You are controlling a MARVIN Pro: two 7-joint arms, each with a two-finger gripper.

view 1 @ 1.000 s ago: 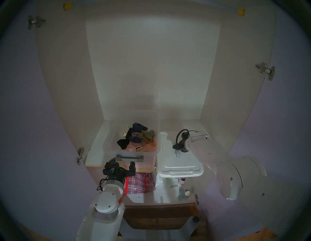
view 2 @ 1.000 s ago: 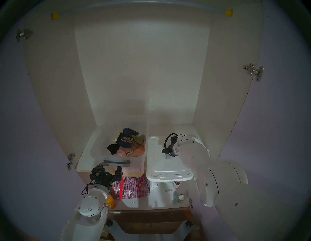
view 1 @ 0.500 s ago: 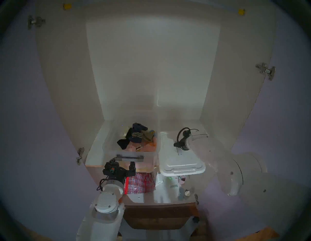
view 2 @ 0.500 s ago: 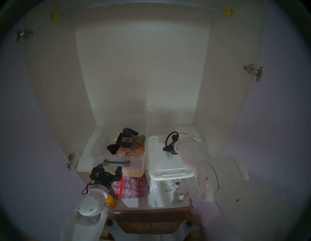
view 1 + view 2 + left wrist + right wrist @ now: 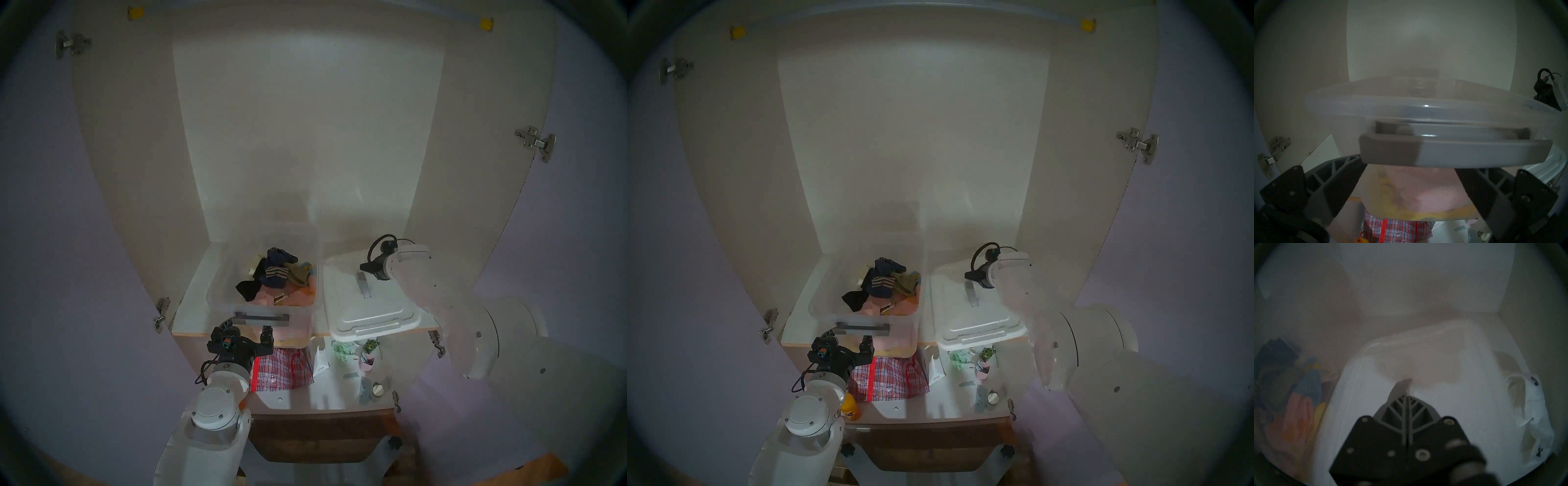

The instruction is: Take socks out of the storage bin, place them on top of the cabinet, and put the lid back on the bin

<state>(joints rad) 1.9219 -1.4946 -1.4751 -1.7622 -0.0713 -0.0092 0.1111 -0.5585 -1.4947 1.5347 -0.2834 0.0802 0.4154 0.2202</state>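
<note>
Two white socks (image 5: 1532, 412) lie on the cabinet (image 5: 305, 118) shelf board, at the right, beside the raised lid (image 5: 369, 305). Right gripper (image 5: 1407, 392) is clamped on the lid's grey strap handle (image 5: 363, 285), holding it tilted, clear of the shelf. Left gripper (image 5: 249, 331) waits spread wide before the storage bin (image 5: 217, 298). Carry the lid level across, line its corners with the bin rim, then lower it squarely.
</note>
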